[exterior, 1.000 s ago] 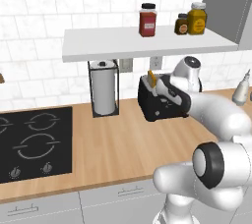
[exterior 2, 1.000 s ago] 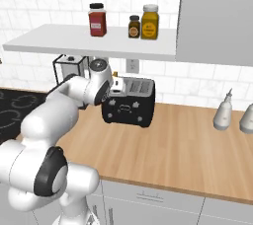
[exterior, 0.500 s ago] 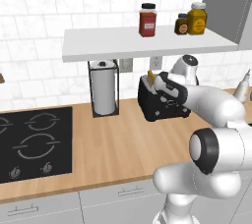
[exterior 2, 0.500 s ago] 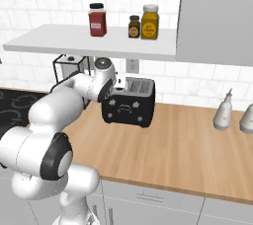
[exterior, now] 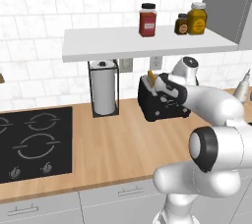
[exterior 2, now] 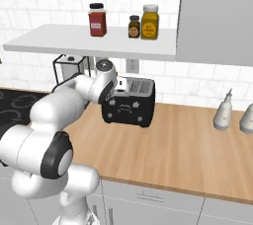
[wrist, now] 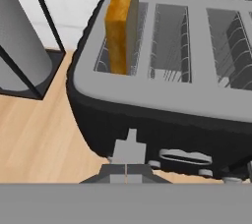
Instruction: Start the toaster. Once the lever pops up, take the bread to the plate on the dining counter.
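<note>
The black toaster (exterior: 163, 104) (exterior 2: 129, 104) (wrist: 162, 105) stands on the wooden counter under the shelf. A tan bread slice (wrist: 123, 21) (exterior: 151, 77) stands upright in its leftmost slot, sticking well above the silver-grey top. My gripper (wrist: 126, 171) (exterior: 163, 90) (exterior 2: 117, 91) is shut, its fingertips pressed together against the toaster's front face. They sit just above a small grey lever (wrist: 130, 144) near the left end. The plate and the dining counter are out of view.
A paper towel roll in a black wire holder (exterior: 104, 89) (wrist: 19, 46) stands just left of the toaster. The black hob (exterior: 29, 139) lies further left. A white shelf (exterior: 147, 42) with jars hangs above. Two bottles (exterior 2: 223, 111) stand at the right.
The arm's elbow has swung up while the hand stays at the toaster's front left end. The bread still stands up in its slot.
</note>
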### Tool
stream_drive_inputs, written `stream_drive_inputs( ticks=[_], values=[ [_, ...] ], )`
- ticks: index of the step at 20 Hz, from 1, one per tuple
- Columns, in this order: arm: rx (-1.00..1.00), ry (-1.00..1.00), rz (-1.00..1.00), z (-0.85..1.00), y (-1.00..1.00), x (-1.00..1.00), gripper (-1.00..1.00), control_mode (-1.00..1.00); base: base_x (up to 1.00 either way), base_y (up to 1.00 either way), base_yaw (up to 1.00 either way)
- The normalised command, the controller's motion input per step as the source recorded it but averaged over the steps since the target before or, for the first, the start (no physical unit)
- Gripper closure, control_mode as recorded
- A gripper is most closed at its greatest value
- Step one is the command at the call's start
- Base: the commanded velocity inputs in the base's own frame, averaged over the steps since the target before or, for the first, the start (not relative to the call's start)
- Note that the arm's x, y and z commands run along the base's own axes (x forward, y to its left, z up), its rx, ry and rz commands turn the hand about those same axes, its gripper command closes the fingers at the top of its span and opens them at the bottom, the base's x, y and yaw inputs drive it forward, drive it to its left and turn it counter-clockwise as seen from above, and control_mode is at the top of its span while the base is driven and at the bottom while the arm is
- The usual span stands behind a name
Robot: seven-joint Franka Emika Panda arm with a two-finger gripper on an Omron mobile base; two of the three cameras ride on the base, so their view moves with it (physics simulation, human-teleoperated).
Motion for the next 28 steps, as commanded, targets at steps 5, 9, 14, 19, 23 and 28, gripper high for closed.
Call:
stream_drive_inputs(
  ticks=[5,9,14,19,23,28],
  values=[
    [0.00,0.00,0.00,-0.19,0.00,0.00,1.00,-1.00,0.00,0.00,0.00],
    [0.00,0.00,0.00,-0.14,0.00,0.01,1.00,-1.00,0.00,0.00,0.00],
    [0.00,0.00,0.00,-0.20,0.00,0.08,1.00,-1.00,0.00,0.00,0.00],
    [0.00,0.00,0.00,-0.23,0.00,0.02,1.00,-1.00,0.00,0.00,0.00],
    [0.00,0.00,0.00,-0.26,0.00,0.05,1.00,-1.00,0.00,0.00,0.00],
    [0.00,0.00,0.00,-0.30,0.00,0.01,1.00,-1.00,0.00,0.00,0.00]
  ],
)
